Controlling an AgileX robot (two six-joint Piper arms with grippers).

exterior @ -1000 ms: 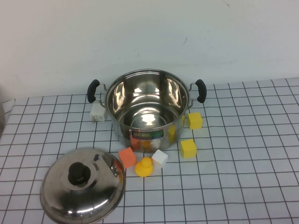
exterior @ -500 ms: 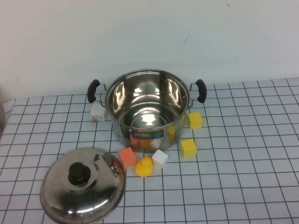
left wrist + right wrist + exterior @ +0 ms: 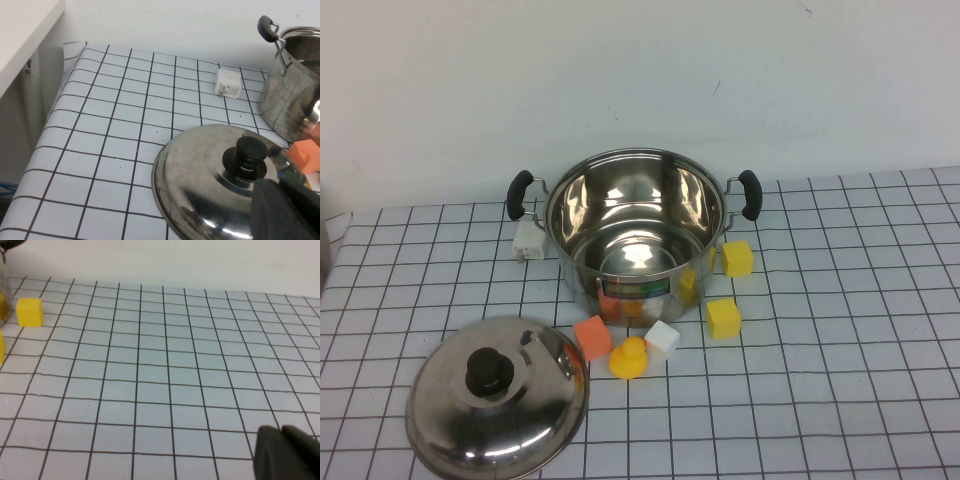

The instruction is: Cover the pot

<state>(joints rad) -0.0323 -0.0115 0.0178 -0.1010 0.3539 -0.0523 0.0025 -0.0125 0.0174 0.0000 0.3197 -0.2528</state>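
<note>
Gridded table (image 3: 840,400): your pot (image 3: 635,232) stands uncovered mid-table, lid (image 3: 498,393) front-left. Left gripper (image 3: 287,207) hovers over the lid, right gripper (image 3: 287,452) over bare grid; both are shut and empty.

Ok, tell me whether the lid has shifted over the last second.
No. The lid sits in the same grid squares of the table, equally near the orange block. Neither gripper appears in the high view.

Gridded table (image 3: 840,400) carries pot (image 3: 638,235), lid (image 3: 498,395), blocks (image 3: 724,318).
</note>
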